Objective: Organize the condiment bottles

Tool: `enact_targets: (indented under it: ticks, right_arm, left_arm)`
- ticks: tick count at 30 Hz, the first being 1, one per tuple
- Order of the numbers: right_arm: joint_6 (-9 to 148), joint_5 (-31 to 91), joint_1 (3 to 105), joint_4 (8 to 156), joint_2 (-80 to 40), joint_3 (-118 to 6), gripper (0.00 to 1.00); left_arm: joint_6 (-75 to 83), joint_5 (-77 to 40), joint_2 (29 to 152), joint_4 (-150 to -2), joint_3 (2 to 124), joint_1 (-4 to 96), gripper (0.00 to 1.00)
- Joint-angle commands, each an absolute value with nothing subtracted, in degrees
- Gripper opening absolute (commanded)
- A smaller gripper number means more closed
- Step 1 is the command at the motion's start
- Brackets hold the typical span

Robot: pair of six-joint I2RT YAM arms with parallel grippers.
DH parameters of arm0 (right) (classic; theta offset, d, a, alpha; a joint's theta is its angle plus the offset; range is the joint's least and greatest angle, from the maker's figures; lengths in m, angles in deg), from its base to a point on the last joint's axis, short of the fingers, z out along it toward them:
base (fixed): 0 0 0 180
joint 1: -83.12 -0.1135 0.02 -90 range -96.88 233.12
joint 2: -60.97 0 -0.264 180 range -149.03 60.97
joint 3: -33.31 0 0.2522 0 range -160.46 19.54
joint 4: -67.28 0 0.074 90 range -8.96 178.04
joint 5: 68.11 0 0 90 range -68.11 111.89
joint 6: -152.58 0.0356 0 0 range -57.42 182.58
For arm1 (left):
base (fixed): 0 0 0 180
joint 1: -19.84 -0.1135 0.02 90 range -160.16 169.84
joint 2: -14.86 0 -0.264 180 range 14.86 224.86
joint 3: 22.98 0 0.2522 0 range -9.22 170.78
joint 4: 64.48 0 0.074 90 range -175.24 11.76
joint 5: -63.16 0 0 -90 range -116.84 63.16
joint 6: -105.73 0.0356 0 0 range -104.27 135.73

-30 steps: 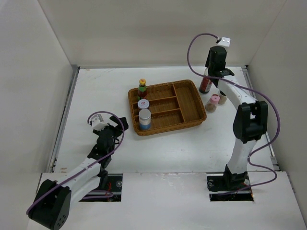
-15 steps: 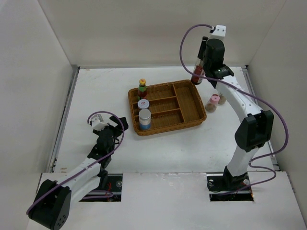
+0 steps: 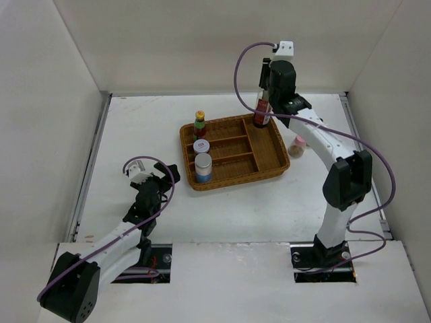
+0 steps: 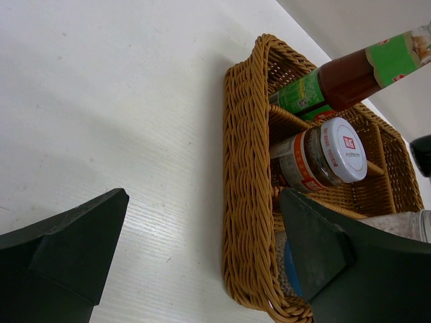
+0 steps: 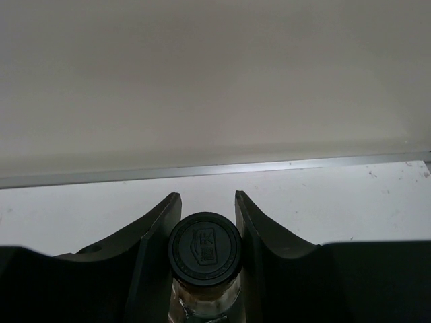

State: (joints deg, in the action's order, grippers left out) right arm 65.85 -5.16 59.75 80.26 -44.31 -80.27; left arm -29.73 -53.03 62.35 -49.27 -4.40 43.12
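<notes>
The right gripper (image 3: 264,95) has the tall dark-sauce bottle (image 3: 260,116) in hand. Its fingers (image 5: 158,229) are closed snugly on either side of the black cap and neck. The bottle hangs above the far right corner of the wicker tray (image 4: 242,168), over the long compartment at that end. From overhead it is hard to tell whether the base is already below the rim or just above it.

The bottle is upright, with its long axis vertical, cap up and base down. The wrist view looks forward and down on the cap.

To do this step well, keep that axis plumb and lower the bottle straight down inside the compartment walls. Release only once the base sits flat, since a tall, narrow bottle held high would tip easily.

The green-red bottle (image 3: 200,124), white-lidded jar (image 3: 201,146) and blue-label shaker (image 3: 203,168) stand in the tray's left compartments. The pink-lidded shaker (image 3: 298,143) waits on the tabletop (image 3: 135,128) beside the tray.

The left gripper (image 4: 195,249) is spread wide and empty, low to the tray's left.
</notes>
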Motion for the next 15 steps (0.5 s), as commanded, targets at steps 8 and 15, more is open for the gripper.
enact_targets:
  ticks: [8, 15]
  right_arm:
    - [65.75, -4.74, 58.82, 67.86, -45.73, -77.32, 0.37]
    - [65.31, -5.18, 57.50, 63.11, -45.12, -69.85, 0.44]
  left_arm:
    - [-30.15, -52.50, 62.24, -46.07, -4.82, 42.91, 1.00]
    - [-30.24, -52.24, 62.50, -45.98, -4.73, 42.91, 1.00]
